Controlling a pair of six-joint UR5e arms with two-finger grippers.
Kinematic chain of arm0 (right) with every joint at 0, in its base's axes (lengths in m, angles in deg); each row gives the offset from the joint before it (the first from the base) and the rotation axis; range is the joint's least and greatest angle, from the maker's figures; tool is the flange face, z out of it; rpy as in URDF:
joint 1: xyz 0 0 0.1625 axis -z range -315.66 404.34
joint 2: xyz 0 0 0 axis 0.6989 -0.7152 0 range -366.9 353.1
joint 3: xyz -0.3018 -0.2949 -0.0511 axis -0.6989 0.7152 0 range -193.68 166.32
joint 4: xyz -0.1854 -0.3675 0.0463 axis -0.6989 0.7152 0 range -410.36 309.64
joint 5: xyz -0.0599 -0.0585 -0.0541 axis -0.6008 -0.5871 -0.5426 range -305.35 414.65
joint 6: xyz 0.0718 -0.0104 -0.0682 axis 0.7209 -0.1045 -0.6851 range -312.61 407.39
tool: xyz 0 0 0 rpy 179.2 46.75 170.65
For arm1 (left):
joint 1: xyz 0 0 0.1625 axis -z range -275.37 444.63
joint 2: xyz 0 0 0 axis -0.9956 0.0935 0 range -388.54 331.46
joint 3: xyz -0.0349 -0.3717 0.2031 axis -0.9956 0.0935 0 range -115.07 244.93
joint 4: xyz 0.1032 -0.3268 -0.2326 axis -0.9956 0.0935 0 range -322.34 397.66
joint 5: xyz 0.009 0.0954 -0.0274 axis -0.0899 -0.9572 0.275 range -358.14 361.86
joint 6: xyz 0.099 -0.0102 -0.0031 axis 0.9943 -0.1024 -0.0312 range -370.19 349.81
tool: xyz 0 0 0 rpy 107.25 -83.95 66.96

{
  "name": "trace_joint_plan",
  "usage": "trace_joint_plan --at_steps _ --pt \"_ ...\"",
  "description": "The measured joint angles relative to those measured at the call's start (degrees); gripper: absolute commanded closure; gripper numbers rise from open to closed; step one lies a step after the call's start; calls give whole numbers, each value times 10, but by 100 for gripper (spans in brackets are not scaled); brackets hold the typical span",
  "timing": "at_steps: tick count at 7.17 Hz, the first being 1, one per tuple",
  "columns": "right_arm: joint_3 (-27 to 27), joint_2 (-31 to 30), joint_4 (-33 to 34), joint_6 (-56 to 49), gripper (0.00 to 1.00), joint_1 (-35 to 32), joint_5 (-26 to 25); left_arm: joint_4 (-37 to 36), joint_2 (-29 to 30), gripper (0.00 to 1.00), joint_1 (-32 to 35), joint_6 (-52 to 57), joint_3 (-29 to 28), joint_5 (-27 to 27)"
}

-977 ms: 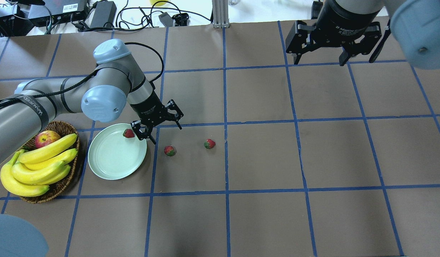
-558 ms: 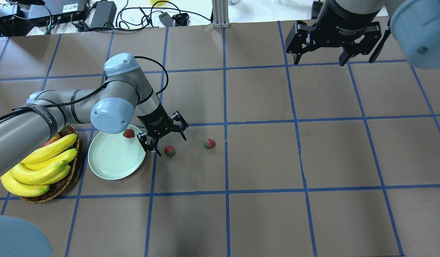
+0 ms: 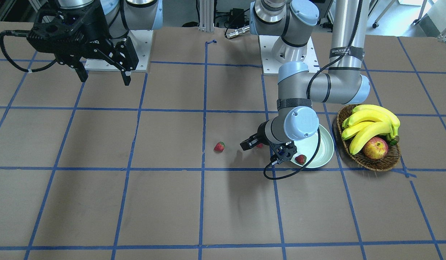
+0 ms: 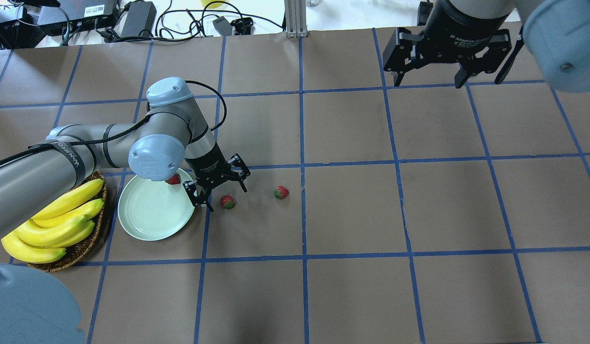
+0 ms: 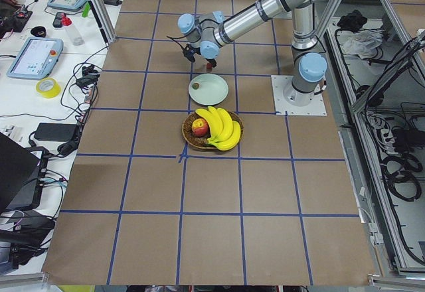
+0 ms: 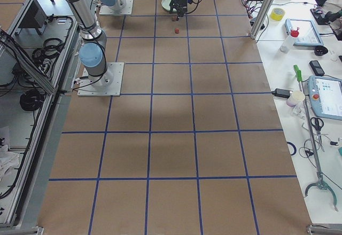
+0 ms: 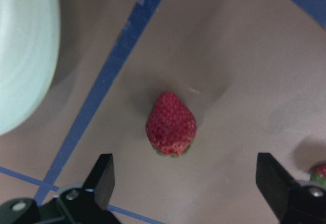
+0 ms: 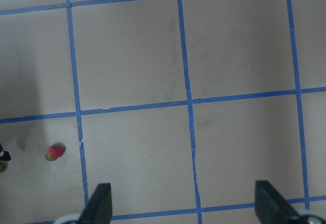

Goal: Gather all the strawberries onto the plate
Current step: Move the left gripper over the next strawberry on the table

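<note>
- Lying on the brown table just off the plate's edge, the nearest strawberry is sitting between the spread fingers of the left gripper.
- In the left wrist view, that berry is showing its red tip up-frame and its green cap down-frame, with a black finger standing clear of it on each side and touching nothing.
- The left gripper is hanging wide open and empty, low over the table, tilted out from the arm that is reaching across the plate.
- A second strawberry is resting inside the plate, close to the rim on the side away from the robot and partly under the arm's blue wrist cap in the overhead view.
- The third strawberry is lying alone on the table, farther toward the robot's right, near a blue tape line.
- The pale green plate is sitting flat, just beside a wicker basket.
- The basket is holding a bunch of bananas and an apple.
- The right gripper is hovering well apart from all of this, high over bare table, with its fingers parted and nothing between them.
</note>
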Motion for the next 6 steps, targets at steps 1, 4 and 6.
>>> trace_joint_plan --at_steps 1,4,6 --pt "0 0 0 0 0 0 0 -6 5 18 0 0 1 -3" --pt "0 0 0 1 0 0 0 -3 12 100 0 4 2 1" --pt "0 0 0 1 0 0 0 -2 11 100 0 3 1 1"
